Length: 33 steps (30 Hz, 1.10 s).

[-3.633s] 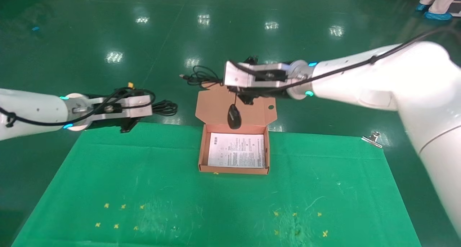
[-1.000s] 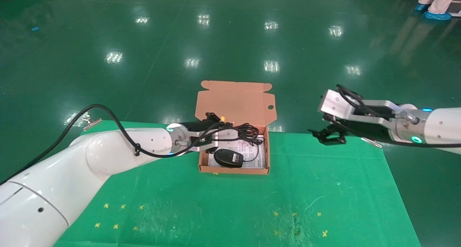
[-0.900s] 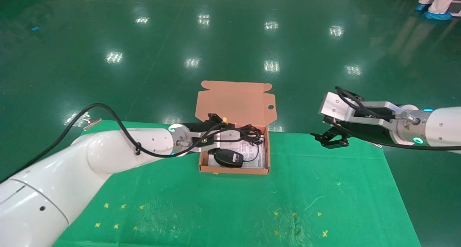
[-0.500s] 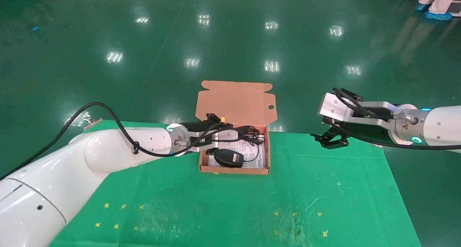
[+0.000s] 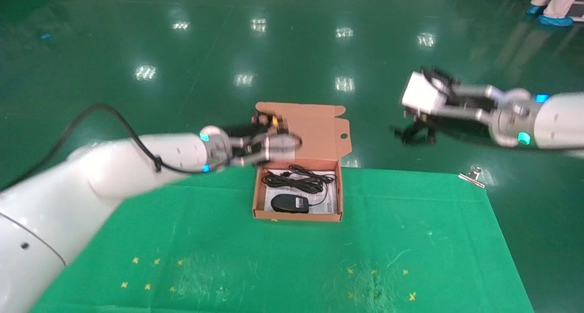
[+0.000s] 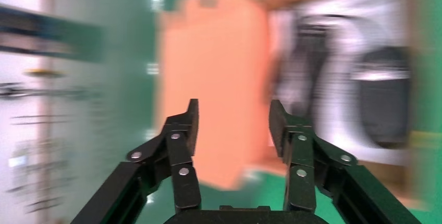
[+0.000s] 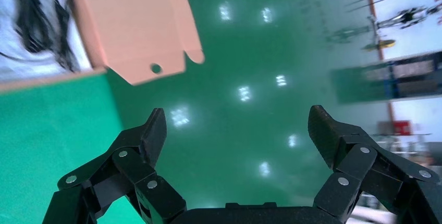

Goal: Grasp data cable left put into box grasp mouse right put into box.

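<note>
The salmon-orange box (image 5: 256, 199) stands open on the green mat, its lid flap (image 5: 315, 135) up at the far side. The looped data cable (image 5: 299, 179) lies in the box's far half. The black mouse (image 5: 289, 203) lies in the near half, its cord beside it. My left gripper (image 6: 232, 112) is open and empty; its wrist (image 5: 273, 148) hovers above the box's far left corner, in front of the lid (image 6: 213, 78). My right gripper (image 5: 413, 133) is open and empty, raised over the floor right of the box; its wrist view shows its spread jaws (image 7: 237, 117) and the lid (image 7: 135, 26).
A metal clip (image 5: 472, 176) sits on the mat's far right corner. The green mat (image 5: 292, 258) ends just behind the box. A person's feet in blue shoe covers (image 5: 552, 17) stand far off at the back right.
My left gripper has let go of the data cable, which now lies in the box, and has risen up and back. My right arm has lifted higher.
</note>
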Each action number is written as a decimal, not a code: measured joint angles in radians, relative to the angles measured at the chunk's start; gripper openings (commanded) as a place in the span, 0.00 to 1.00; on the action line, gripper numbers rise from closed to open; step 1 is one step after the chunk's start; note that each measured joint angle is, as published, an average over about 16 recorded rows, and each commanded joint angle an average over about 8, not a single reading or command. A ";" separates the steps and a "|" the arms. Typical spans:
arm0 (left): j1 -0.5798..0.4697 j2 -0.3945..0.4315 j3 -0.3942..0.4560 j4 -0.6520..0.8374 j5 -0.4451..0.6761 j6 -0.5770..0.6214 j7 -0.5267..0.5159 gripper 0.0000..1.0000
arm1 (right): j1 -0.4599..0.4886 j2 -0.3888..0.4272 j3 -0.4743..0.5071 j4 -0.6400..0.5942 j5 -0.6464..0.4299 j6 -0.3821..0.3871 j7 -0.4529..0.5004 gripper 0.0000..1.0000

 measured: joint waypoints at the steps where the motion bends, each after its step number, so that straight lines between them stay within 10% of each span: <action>1: -0.005 -0.002 -0.001 -0.001 0.001 -0.007 0.000 1.00 | 0.007 -0.006 0.002 -0.005 -0.006 0.004 -0.004 1.00; 12: -0.008 -0.058 -0.061 -0.039 -0.075 0.011 -0.029 1.00 | 0.010 -0.034 0.085 -0.030 0.016 -0.041 -0.042 1.00; 33: 0.194 -0.341 -0.334 -0.281 -0.485 0.424 -0.170 1.00 | -0.274 0.048 0.436 0.057 0.404 -0.382 -0.106 1.00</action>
